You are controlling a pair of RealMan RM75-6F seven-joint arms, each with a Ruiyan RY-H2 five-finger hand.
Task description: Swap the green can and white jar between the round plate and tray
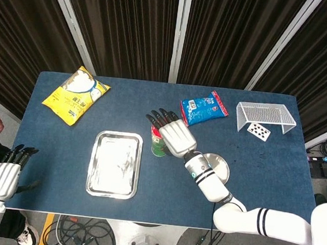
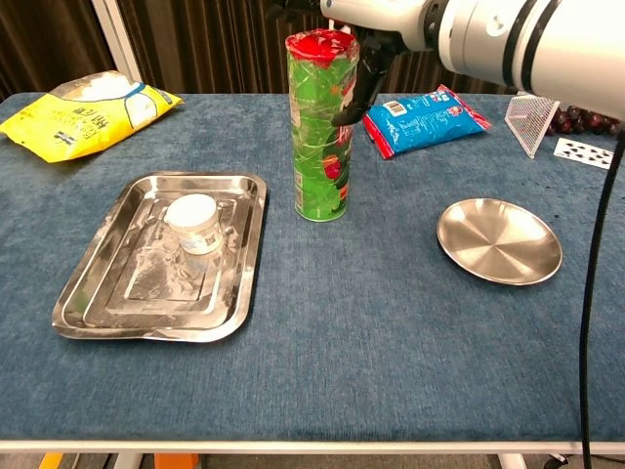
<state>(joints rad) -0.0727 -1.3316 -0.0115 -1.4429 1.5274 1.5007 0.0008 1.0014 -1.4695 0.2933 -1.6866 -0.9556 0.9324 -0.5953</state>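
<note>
Right hand (image 1: 175, 136) hangs over the green can (image 2: 321, 127) at the middle of the frame, its dark fingers (image 1: 159, 117) spread apart above the red lid and grasping nothing. That can stands upright on the blue table (image 2: 332, 362), between the tray (image 2: 93, 293) to its left and the round plate (image 2: 499, 240) to its right, on neither of them. The white jar (image 2: 194, 224) sits upright inside the tray, in its upper half in the chest view. The round plate lies bare at the right centre. Left hand (image 1: 4, 175) waits at the lower left corner of the head view, off the table edge, fingers extended and empty. Further out, a yellow snack bag (image 1: 76, 94) lies at the upper left, a blue snack packet (image 1: 203, 108) just behind the can, and a white wire basket (image 1: 266, 117) with a playing card (image 1: 259, 131) at the upper right.
</note>
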